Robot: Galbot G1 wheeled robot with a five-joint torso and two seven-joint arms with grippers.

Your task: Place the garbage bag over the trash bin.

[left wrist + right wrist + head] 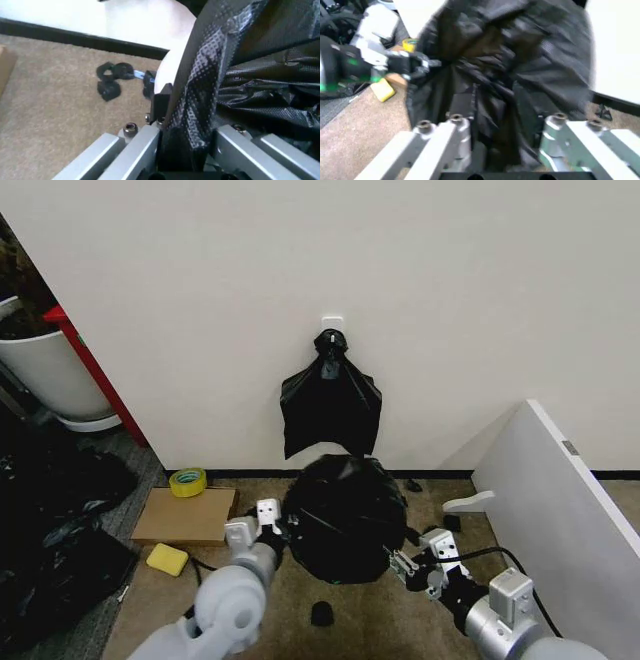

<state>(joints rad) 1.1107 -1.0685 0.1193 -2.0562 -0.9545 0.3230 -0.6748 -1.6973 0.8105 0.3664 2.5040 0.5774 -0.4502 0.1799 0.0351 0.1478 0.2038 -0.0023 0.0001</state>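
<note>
The glossy black garbage bag (345,515) is draped over the trash bin on the carpet by the wall and hides it in the head view. A strip of the bin's cream-white wall (173,69) shows beside the film in the left wrist view. My left gripper (277,527) is at the bag's left side, shut on a taut fold of the garbage bag (200,93). My right gripper (402,562) is at the bag's lower right, closing on crinkled film of the garbage bag (505,112). In the right wrist view the left gripper (422,64) pulls the far edge.
A knotted black bag (330,405) hangs on the wall above. Cardboard (185,515), a yellow tape roll (187,481) and a yellow sponge (167,559) lie left. A white board (560,510) leans at right. Small black scraps (111,79) and a planter pot (50,370) are nearby.
</note>
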